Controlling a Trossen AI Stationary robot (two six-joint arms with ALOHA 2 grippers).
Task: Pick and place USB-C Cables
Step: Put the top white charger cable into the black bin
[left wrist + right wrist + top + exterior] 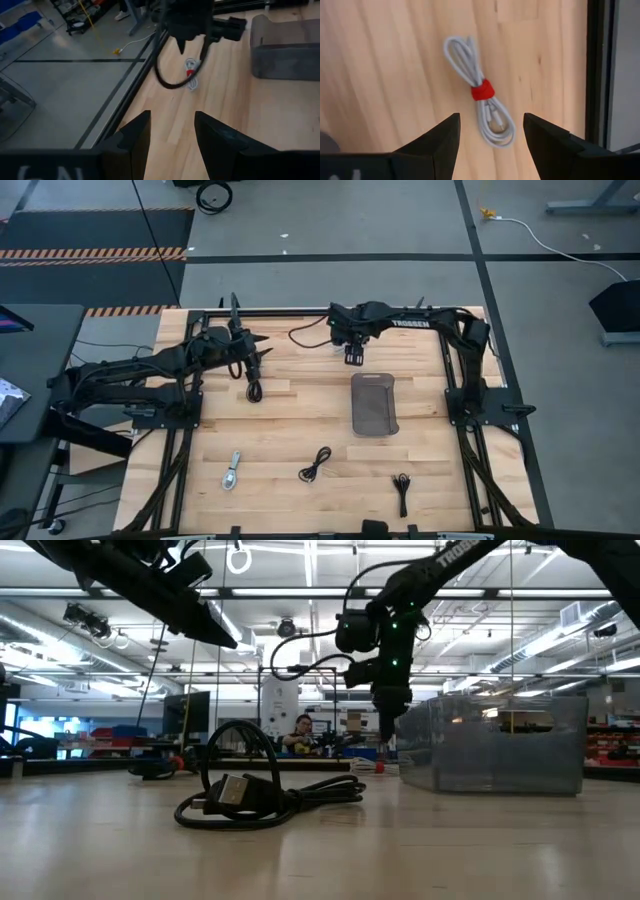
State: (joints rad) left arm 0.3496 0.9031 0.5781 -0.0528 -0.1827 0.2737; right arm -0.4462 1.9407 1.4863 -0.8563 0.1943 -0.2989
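Observation:
A white cable [480,107], coiled and bound with a red tie [482,92], lies flat on the wooden table near its far edge. My right gripper [491,130] hangs open above it, pointing down, and touches nothing; it also shows in the high view [353,356]. The white cable also shows in the left wrist view [192,80]. My left gripper [172,135] is open and empty at the far left [258,352]. A black coiled cable [254,388] lies on the table just nearer than the left gripper.
A grey see-through tray [374,402] stands on the table just nearer than my right gripper. A silver cable [232,471], a black cable [315,465] and another black cable [402,490] lie near the front edge. The table's far edge [597,75] runs close beside the white cable.

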